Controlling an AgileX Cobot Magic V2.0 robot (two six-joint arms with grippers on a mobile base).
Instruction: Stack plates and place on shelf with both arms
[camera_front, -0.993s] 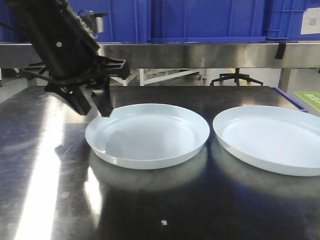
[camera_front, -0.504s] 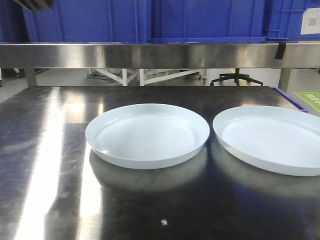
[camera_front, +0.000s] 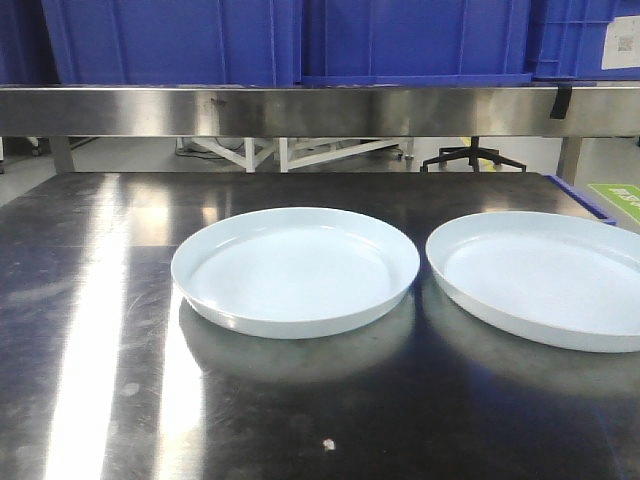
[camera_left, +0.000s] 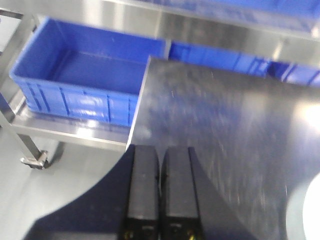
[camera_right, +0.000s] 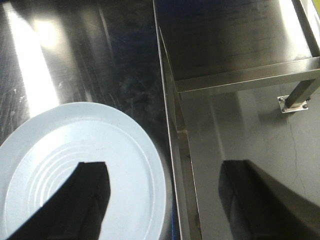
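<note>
The left pale blue-white round plate (camera_front: 295, 270) and the right pale blue-white round plate (camera_front: 540, 275) lie side by side, unstacked, on the dark glossy table (camera_front: 100, 380), probably one per arm. Behind them runs the brushed stainless steel shelf (camera_front: 300, 110). Only the wrist views show the arms: the left end effector (camera_left: 161, 150) is clenched and empty by the table's edge, and the right end effector (camera_right: 165, 167) hangs spread over the right plate.

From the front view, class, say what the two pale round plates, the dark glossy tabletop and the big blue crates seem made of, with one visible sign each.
Pale blue-white round plates: plastic or glazed ceramic, cannot tell; smooth, unpatterned, soft sheen.
Dark glossy tabletop: probably polished metal; mirror-like light streaks, fine scratches.
Big blue crates: likely moulded plastic; uniform colour, dull sheen.
</note>
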